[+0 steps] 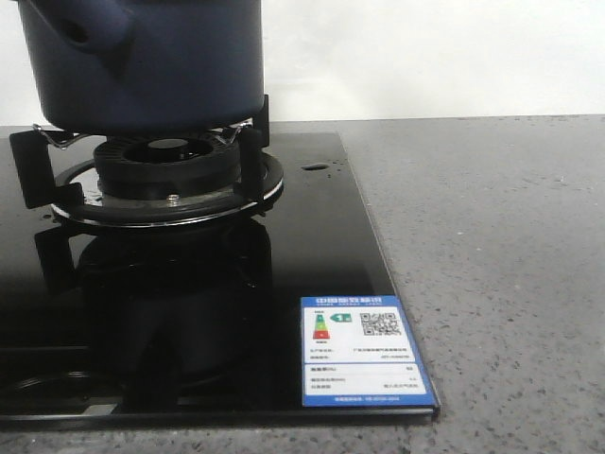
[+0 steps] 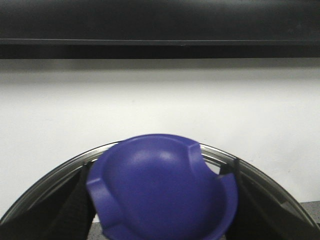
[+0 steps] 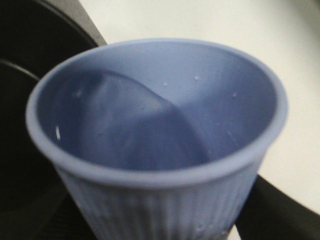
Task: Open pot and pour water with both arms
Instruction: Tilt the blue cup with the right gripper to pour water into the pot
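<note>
The dark navy pot [image 1: 151, 66] stands on the burner grate at the far left of the front view, its stubby handle [image 1: 80, 33] facing the camera; its top is cut off. Neither gripper shows in that view. In the left wrist view my left gripper [image 2: 160, 222] is shut on the blue knob [image 2: 160, 190] of a metal-rimmed lid [image 2: 45, 185], held up before a white wall. In the right wrist view my right gripper [image 3: 160, 225] is shut on a light blue ribbed cup [image 3: 160, 125] with water in it, beside a dark round shape [image 3: 20, 100].
The gas burner [image 1: 170, 161] sits on a black glass cooktop [image 1: 312, 284] with a blue and white label [image 1: 364, 350] at its front right corner. Grey speckled counter [image 1: 501, 265] lies to the right, with a white wall behind.
</note>
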{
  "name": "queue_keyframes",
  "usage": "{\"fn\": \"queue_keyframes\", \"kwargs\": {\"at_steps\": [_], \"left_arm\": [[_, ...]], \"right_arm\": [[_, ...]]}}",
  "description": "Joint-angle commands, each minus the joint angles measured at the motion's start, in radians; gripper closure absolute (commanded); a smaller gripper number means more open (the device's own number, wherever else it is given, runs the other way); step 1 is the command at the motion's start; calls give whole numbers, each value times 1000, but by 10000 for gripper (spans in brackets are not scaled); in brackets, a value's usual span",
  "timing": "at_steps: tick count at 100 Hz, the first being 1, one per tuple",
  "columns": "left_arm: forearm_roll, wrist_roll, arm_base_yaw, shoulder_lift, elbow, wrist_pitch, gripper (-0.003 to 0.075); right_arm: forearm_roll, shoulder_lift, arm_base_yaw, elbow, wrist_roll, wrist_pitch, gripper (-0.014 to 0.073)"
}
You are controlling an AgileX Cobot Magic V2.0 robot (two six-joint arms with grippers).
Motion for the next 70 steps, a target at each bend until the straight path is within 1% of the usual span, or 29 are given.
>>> {"fn": "queue_keyframes", "kwargs": {"at_steps": [1,15,52,70], "left_arm": [[1,0,3,-29,-38,-106,361],[1,0,3,-29,-38,-106,361],[1,0,3,-29,-38,-103,361],[1,0,3,-29,-38,-102,361]], "right_arm": [[-142,-18,34,-74,0,6,262],[-275,23,70,-103,0,78,262],[-465,46,80,-103,0,87,262],[-600,46,80,-103,0,83,262]]}}
